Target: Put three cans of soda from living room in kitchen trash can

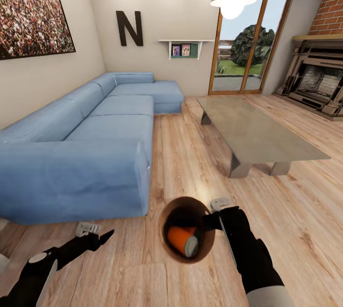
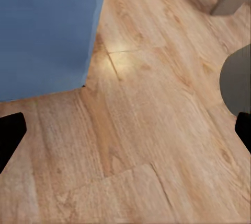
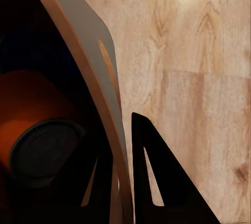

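Note:
The tash can (image 1: 181, 209) hangs tilted just above the wood floor in front of me, its brown inside turned toward my head camera. Two orange cans of soda (image 1: 182, 240) lie in it, one grey top showing. My right gripper (image 1: 213, 220) is shut on the tash can's rim. In the right wrist view the pale grey wall (image 3: 89, 31) runs between the fingers, with a can of soda (image 3: 42, 130) inside. My left gripper (image 1: 97, 233) is open and holds nothing, low over the floor to the left, its fingertips (image 2: 10, 135) wide apart.
This is the living room. The long blue corner sofa (image 1: 95, 140) fills the left, its end (image 2: 47, 31) close to my left gripper. The glass low table (image 1: 257, 130) stands ahead on the right, the brick fireplace (image 1: 319, 78) beyond it. Wood floor (image 1: 186, 154) runs between sofa and table.

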You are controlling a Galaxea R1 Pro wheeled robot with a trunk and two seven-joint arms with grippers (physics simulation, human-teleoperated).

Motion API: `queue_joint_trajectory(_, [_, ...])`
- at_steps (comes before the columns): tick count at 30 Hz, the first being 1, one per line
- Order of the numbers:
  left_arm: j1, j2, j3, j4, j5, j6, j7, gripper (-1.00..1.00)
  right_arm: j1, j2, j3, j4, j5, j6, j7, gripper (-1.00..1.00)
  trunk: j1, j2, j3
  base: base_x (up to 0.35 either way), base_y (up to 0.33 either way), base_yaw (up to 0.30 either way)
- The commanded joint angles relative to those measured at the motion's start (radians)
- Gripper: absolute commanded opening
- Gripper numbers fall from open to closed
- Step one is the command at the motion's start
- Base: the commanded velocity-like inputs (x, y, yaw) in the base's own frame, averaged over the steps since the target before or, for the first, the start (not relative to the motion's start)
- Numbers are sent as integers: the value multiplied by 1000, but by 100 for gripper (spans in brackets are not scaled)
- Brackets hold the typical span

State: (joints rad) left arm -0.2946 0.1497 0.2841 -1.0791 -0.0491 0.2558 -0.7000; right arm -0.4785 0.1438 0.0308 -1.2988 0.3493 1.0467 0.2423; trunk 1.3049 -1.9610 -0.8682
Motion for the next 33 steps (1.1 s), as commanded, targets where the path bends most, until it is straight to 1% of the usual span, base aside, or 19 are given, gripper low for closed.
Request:
queue_joint_trajectory(1, [0,0,0,8,0,-14,7,100,0,0,-12,-1,-5,1,5,-100,0,0,0,0,0,0])
queue_joint_trajectory(2, [0,0,0,16,0,-27,12,100,-1,-1,-22,-2,-5,1,5,-100,0,0,0,0,0,0])
queue_joint_trajectory(3, [0,-1,0,35,0,-57,20,100,-1,-2,-38,-4,-5,1,3,-100,0,0,0,0,0,0])
queue_joint_trajectory(7, [0,0,3,99,1,-132,40,100,-3,-12,-64,-10,-4,1,1,-100,0,0,0,0,0,0])
queue_joint_trajectory(8, [0,0,3,120,1,-155,54,100,-3,-15,-79,-15,-5,1,1,-100,0,0,0,0,0,0])
queue_joint_trajectory(10, [0,0,3,183,1,-190,94,100,-3,-20,-123,-13,-7,1,2,-100,0,0,0,0,0,0])
queue_joint_trajectory(12, [0,0,4,205,1,-203,110,100,-3,-21,-132,-11,-7,1,5,-100,0,0,0,0,0,0])
queue_joint_trajectory(13, [-1,0,3,257,0,-245,152,100,-4,-21,-142,-16,-9,1,9,-100,0,0,0,0,0,0])
queue_joint_trajectory(15, [0,1,3,280,1,-261,185,100,-5,-21,-145,-14,-12,1,12,-100,4,-7,-3,0,0,0])
queue_joint_trajectory(16, [0,1,3,290,1,-268,205,100,-7,-21,-154,0,-13,1,13,-100,8,-14,-6,0,0,0])
queue_joint_trajectory(18, [0,0,2,299,1,-281,223,100,-11,-21,-183,38,-14,1,14,-100,15,-28,-12,0,0,0])
queue_joint_trajectory(20, [0,0,2,305,0,-302,235,100,-25,-22,-228,80,-15,1,15,-100,23,-42,-19,0,0,0])
queue_joint_trajectory(22, [0,-1,1,307,-1,-310,239,100,-32,-22,-246,96,-15,1,15,-100,31,-56,-25,0,0,0])
queue_joint_trajectory(26, [0,-1,1,311,-1,-317,242,100,-43,-23,-263,114,-15,1,15,-100,46,-84,-38,0,0,0])
queue_joint_trajectory(30, [0,-1,1,335,1,-332,243,100,-62,-23,-315,140,-15,1,15,-100,61,-112,-50,0,0,0])
queue_joint_trajectory(31, [0,-1,1,340,1,-336,243,100,-71,-23,-339,149,-15,1,16,-100,65,-119,-53,0,0,0])
queue_joint_trajectory(33, [0,-1,1,342,1,-338,244,100,-78,-23,-358,161,-18,1,17,-100,73,-133,-59,0,0,0])
